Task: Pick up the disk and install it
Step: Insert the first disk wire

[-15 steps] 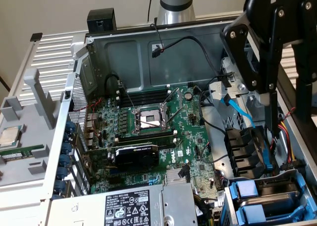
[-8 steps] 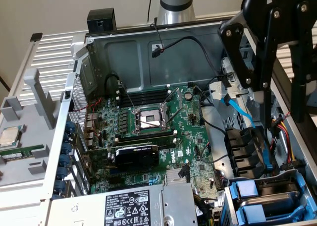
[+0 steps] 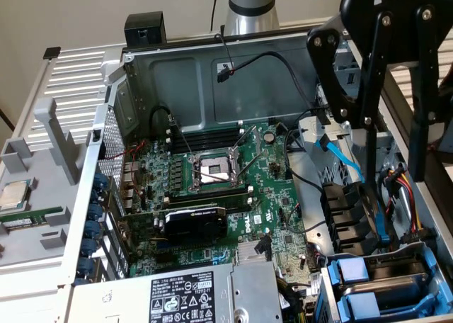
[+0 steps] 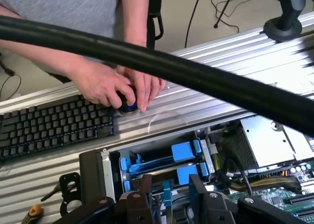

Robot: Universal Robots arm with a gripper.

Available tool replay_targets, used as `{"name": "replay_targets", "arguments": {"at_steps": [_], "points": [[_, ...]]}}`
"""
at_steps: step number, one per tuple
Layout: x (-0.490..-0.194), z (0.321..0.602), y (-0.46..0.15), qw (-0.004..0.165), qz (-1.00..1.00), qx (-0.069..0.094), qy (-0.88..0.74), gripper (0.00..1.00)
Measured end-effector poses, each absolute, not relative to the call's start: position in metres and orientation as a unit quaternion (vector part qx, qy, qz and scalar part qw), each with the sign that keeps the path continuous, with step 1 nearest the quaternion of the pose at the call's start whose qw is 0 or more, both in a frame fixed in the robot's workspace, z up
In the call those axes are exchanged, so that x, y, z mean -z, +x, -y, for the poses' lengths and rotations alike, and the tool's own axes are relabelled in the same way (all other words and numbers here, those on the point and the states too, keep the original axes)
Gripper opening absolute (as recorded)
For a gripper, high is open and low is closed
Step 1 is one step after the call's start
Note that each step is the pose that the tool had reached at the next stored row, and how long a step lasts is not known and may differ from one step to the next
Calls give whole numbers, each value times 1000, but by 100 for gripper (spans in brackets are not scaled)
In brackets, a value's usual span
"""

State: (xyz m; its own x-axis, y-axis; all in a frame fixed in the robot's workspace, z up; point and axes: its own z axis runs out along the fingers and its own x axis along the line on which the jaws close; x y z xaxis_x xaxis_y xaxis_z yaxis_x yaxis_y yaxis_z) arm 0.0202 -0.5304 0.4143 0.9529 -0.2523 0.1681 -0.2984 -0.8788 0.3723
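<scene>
Gripper point(image 3: 395, 176) about half closed, holding nothing. No disk between jaws, blue cable in the case showing beyond. Drive bay point(image 3: 425, 252) with blue carriers just below gripper. Motherboard point(image 3: 212, 188) beside gripper, toward exterior view's left. Person's hands point(image 4: 117, 86) beyond gripper, next to keyboard point(image 4: 54, 123).

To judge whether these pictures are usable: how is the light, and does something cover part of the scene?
Exterior view: even light, the computer case shaded inside, the dark gripper covering the exterior view's right. Wrist view: a thick black cable crosses the scene; the ribbed metal surface shines pale.
</scene>
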Motion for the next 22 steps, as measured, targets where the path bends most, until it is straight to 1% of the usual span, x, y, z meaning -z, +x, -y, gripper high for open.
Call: {"name": "replay_targets", "arguments": {"at_steps": [3, 5, 10, 22], "points": [[-414, 530, 20, 199, 161, -53, 965, 43], [-414, 530, 20, 198, 167, -54, 964, 43], [-414, 531, 20, 197, 177, -63, 962, 43], [-413, 531, 21, 195, 214, -77, 954, 43]]}}
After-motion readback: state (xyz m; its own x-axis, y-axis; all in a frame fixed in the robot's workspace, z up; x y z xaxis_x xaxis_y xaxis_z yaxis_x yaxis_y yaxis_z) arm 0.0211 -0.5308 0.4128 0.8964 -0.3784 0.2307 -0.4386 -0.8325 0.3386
